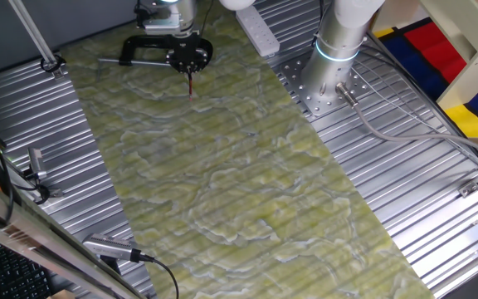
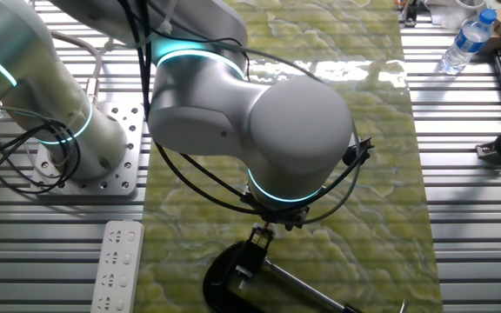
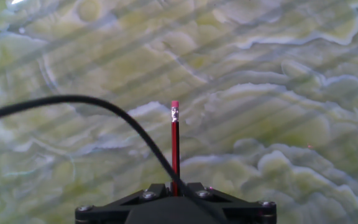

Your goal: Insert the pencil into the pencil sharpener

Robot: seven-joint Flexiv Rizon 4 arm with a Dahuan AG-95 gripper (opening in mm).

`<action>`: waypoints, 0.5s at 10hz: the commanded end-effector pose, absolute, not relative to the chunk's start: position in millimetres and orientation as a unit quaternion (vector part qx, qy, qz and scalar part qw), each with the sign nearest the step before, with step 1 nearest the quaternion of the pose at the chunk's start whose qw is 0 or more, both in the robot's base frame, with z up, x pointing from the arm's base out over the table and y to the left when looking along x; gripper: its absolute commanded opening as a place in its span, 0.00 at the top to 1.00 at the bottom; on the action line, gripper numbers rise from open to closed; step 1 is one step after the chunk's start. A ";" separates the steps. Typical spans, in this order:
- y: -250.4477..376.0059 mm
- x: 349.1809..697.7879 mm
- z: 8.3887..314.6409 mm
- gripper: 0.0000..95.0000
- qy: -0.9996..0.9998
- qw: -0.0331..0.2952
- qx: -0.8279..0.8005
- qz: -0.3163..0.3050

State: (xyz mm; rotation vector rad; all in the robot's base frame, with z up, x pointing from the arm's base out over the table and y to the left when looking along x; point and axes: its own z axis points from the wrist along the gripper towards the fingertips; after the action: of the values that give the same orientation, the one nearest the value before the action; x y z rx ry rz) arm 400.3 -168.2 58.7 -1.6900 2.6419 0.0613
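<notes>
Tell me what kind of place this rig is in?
Likely a robotics lab bench: ribbed metal table with a bolted arm base, a green mat, a power strip and a water bottle.

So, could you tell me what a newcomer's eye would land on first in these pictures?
Probably the big white robot arm with glowing teal rings, filling the other fixed view over the green marbled mat. Next, the thin red pencil with a pink eraser end, sticking out of the black gripper at the mat's far end. A white power strip lies beside the mat.
</notes>
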 end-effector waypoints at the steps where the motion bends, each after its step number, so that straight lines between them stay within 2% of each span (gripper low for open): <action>1: -168.7 400.3 58.2 1.00 0.840 0.004 -0.542 0.017; 5: -170.7 398.6 58.8 1.00 0.841 0.004 -0.541 0.018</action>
State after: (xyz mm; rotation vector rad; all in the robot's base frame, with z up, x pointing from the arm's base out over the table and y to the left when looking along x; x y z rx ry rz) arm 398.1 -170.1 59.2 -1.6960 2.6332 0.0587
